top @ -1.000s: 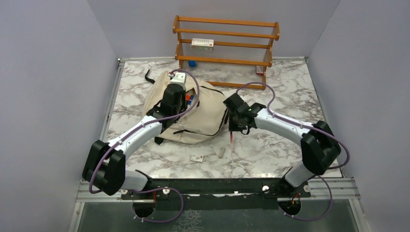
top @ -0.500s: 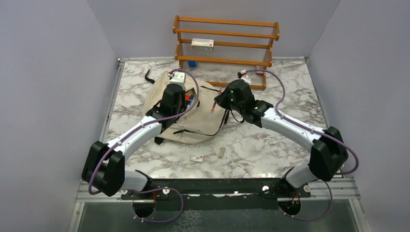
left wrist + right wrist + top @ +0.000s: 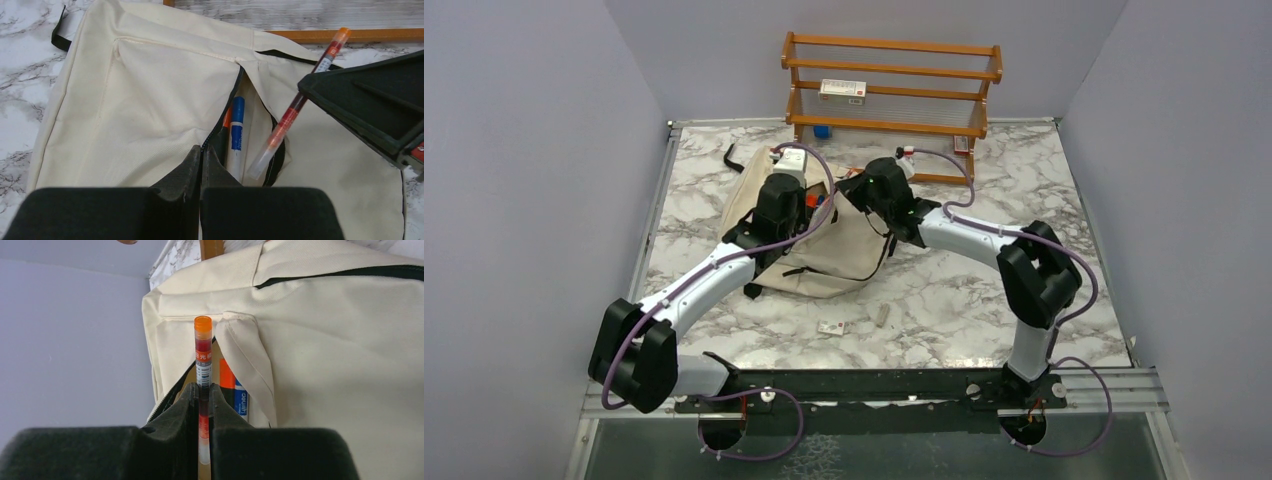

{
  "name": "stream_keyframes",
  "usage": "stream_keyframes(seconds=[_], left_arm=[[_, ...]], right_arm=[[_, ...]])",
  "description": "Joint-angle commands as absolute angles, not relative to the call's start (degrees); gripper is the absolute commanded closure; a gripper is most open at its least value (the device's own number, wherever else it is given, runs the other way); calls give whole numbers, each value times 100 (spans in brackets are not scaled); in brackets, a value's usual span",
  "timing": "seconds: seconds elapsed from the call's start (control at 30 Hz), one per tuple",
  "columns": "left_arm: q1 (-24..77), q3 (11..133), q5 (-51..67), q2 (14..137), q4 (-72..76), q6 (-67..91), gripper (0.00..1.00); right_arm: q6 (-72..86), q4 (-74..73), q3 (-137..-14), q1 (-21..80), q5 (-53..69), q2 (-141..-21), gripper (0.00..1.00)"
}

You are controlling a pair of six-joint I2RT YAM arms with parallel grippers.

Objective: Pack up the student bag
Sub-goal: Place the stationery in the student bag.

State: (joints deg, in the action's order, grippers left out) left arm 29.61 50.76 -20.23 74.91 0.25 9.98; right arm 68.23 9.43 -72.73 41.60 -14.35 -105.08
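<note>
Closest to the arms, a small white tag (image 3: 831, 327) and a short stick (image 3: 883, 315) lie loose on the marble table (image 3: 984, 300), well apart from the action. Further in, the backpack (image 3: 844, 255) lies flat mid-table, a bit left of centre, with its front pocket unzipped. The left gripper (image 3: 200, 162) is squeezed fully closed right at the zipper edge, and it looks like it's pinching the fabric to hold the pocket's mouth open. The right gripper (image 3: 202, 395) is clamped on a red pen (image 3: 202, 360) with an orange cap, clear end aimed at that gap.

What worries me: the slot's narrow and already has a blue marker (image 3: 237, 127) plus something orange in it. The pen could butt against those, or snag the zipper and swivel in the grip. If the fabric slips out on the left, the mouth shuts. The two grippers are also really near each other, so a bump's possible.

At the back, a wooden rack (image 3: 889, 125) holds a white box (image 3: 842, 90) and a small blue thing (image 3: 822, 131).
</note>
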Motion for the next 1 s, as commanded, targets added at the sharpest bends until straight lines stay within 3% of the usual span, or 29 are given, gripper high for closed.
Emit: stream_keyframes(seconds=[0.0, 0.3, 0.63, 0.77, 0.97], left_arm=[[3057, 5092, -2140, 7218, 268, 949, 100], [3116, 5102, -2163, 7231, 234, 881, 100], [3129, 5103, -2250, 7270, 227, 861, 100], [3129, 5104, -2215, 7280, 256, 866, 100], [3129, 5112, -2250, 7278, 240, 860, 100]], right_arm=[[7208, 1323, -7542, 4274, -1555, -10792, 100], [6852, 1880, -7778, 4468, -910, -11380, 99], [6718, 1435, -8253, 4632, -241, -11823, 99], [6666, 1248, -8365, 4654, -76, -11890, 79], [6253, 1013, -8266, 4651, -129, -11649, 65]])
